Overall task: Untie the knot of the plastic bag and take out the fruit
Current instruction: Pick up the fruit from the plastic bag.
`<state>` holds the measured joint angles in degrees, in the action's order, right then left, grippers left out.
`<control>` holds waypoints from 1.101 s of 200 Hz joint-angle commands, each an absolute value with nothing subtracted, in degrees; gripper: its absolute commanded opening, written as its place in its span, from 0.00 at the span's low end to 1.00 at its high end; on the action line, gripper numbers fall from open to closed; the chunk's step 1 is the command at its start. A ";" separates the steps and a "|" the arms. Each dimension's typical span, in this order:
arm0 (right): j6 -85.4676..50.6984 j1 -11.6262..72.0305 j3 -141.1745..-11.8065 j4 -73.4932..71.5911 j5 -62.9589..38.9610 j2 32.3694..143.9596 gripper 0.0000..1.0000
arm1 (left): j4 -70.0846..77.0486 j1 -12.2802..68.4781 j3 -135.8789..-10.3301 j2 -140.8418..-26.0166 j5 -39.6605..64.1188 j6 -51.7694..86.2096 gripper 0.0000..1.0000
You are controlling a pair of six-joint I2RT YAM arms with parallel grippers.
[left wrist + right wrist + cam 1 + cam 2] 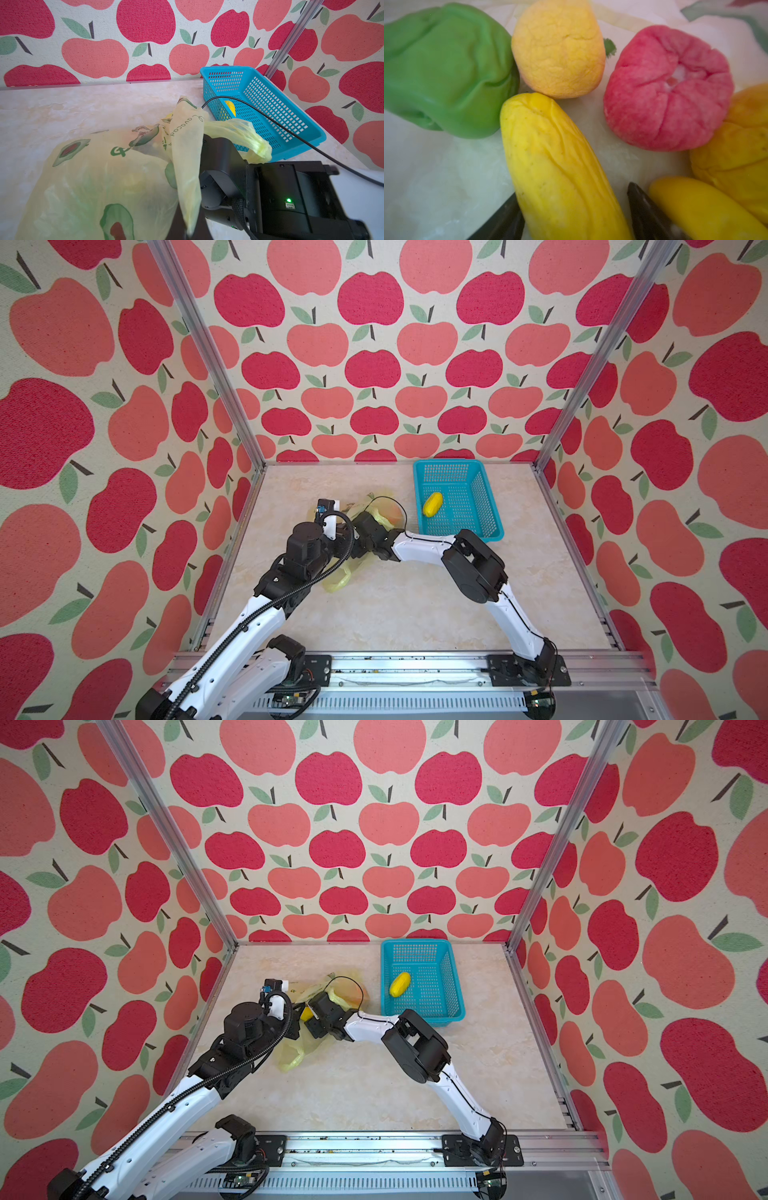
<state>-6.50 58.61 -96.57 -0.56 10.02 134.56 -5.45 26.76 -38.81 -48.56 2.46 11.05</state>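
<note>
Plastic bag (93,176) near the middle of the worktop (415,605), thin and yellow-green, with green avocado pictures on it. Mouth open, handles loose. One handle loop (245,135) draped over the black end of the right arm. The other handle loop (336,584) flat on the worktop on the near side. Both arms bent in over the bag in both top views, hiding most of it.

Left gripper (187,232) low at the edge of the left wrist view. Jaws squeezed tight on a strip of the bag, with the strip pulled straight and tight into them.

Right gripper (573,191) deep inside the bag. Jaws apart, one dark tip on each side of a long yellow fruit (560,155). Hard to tell whether pinching it or only close beside it.

More fruit around it on the bag's floor:
- a big green fruit (446,70) close beside the long one
- a round yellow-orange fruit (558,47) just past the long one's end
- a pink-red fruit (668,89) with a dimple in the middle
- an orange fruit (741,135) at the edge of the view
- a smooth yellow fruit (695,207) just beside one jaw tip

Teal basket (484,497) at the back right of the worktop, just beside the bag. A lone yellow fruit (432,504) already inside it on the mesh floor, plain in both top views (400,984).

Thin black cable (291,133) curving from the right arm, across in front of the basket.
</note>
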 commanded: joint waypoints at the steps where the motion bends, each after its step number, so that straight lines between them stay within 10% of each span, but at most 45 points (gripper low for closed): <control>1: -5.72 59.27 -97.55 1.24 9.69 135.11 0.54 | -4.72 26.43 -38.69 -48.82 3.30 10.98 0.00; 28: -5.54 60.50 -94.41 0.32 9.18 131.72 0.34 | -3.80 26.28 -38.15 -49.09 3.74 11.42 0.00; 102: -7.45 63.09 -66.84 -17.60 6.58 110.55 0.18 | -3.95 26.02 -37.84 -48.24 3.07 11.69 0.00; 220: -2.56 63.43 -42.77 -38.70 3.52 89.01 0.09 | -3.68 25.40 -37.53 -48.45 2.82 11.87 0.00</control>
<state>-5.85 63.26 -46.50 -31.11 4.62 96.38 -4.40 25.74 -38.22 -48.75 2.61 11.09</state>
